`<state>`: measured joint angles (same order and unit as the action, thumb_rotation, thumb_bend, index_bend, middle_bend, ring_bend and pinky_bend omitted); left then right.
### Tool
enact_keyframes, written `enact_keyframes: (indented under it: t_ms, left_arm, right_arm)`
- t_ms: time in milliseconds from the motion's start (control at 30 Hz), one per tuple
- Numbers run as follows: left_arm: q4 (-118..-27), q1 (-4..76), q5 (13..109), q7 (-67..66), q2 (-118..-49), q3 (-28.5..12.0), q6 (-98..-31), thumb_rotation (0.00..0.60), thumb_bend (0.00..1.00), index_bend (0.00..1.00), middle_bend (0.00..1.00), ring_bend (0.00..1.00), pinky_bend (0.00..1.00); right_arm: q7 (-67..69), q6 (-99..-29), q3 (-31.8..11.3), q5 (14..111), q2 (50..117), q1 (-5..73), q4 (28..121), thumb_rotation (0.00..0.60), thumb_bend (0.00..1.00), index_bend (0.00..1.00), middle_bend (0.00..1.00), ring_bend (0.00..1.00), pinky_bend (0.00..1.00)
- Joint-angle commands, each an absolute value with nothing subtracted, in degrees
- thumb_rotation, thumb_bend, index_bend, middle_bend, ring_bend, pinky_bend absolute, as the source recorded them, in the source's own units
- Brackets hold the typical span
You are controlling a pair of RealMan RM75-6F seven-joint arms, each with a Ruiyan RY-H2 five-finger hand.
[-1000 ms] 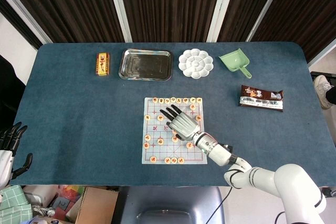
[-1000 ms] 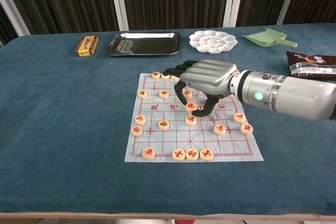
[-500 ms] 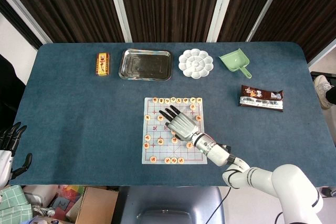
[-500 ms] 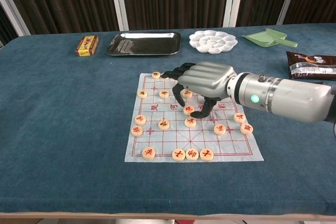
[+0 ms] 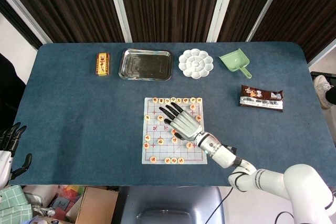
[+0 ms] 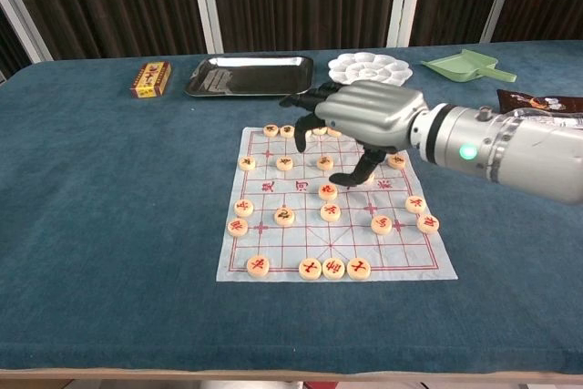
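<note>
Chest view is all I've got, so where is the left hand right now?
Observer: The left hand hangs off the table's left edge near the front corner, fingers apart, holding nothing.
Operator: And the packet cut off on my right?
Observer: The whole packet lies flat, right of the board and nearer than the dustpan.
Operator: Does the right hand cover the back row?
Observer: No, the right hand stops short; the back-row pieces show clear.
</note>
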<state>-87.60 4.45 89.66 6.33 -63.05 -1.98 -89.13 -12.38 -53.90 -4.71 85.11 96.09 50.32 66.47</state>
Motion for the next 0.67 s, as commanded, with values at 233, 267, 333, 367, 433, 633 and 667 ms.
enact_keyframes:
  t_ms: [233, 267, 333, 367, 433, 633, 667]
  left_arm:
    - [-87.94, 3.45, 90.67, 4.59, -63.41, -1.79, -91.38, 0.600, 0.44, 0.00, 0.00, 0.00, 0.06]
    - [-88.02, 3.40, 90.82, 3.97, -63.59, -1.71, -91.47, 0.600, 0.44, 0.00, 0.00, 0.00, 0.06]
    - [-88.21, 3.43, 90.99, 2.85, -63.90, -1.58, -91.34, 0.600, 0.44, 0.00, 0.00, 0.00, 0.06]
    - [-88.30, 3.48, 91.12, 2.33, -64.05, -1.49, -91.21, 0.600, 0.44, 0.00, 0.00, 0.00, 0.06]
    - [-88.62, 3.66, 91.31, 0.95, -64.49, -1.42, -90.89, 0.600, 0.44, 0.00, 0.00, 0.00, 0.06]
    - [-88.86, 3.65, 91.65, -0.85, -65.15, -1.44, -91.18, 0.600, 0.44, 0.00, 0.00, 0.00, 0.06]
    - [-88.89, 3.63, 91.66, -0.82, -65.16, -1.42, -91.17, 0.600, 0.44, 0.00, 0.00, 0.00, 0.06]
  right_arm:
    - [-23.66, -79.79, 5.68, 77.88, 67.06, 23.21, 102.80, 0.600, 0.44, 0.00, 0.00, 0.00, 0.00]
    - [-21.52, -83.12, 7.13, 78.15, 66.28, 19.76, 101.92, 0.600, 0.44, 0.00, 0.00, 0.00, 0.00]
    - [-17.83, -87.08, 8.32, 77.85, 66.79, 15.22, 98.68, 0.600, 0.43, 0.00, 0.00, 0.00, 0.00]
    - [-15.96, -88.57, 8.59, 77.72, 67.38, 13.35, 96.82, 0.600, 0.42, 0.00, 0.00, 0.00, 0.00]
    - [-12.82, -91.37, 8.48, 77.35, 68.60, 9.83, 93.59, 0.600, 0.40, 0.00, 0.00, 0.00, 0.00]
    - [-9.32, -98.15, 7.17, 84.04, 68.79, 6.50, 91.24, 0.600, 0.40, 0.00, 0.00, 0.00, 0.00]
    - [-9.06, -98.06, 7.02, 84.29, 68.81, 6.29, 90.99, 0.600, 0.40, 0.00, 0.00, 0.00, 0.00]
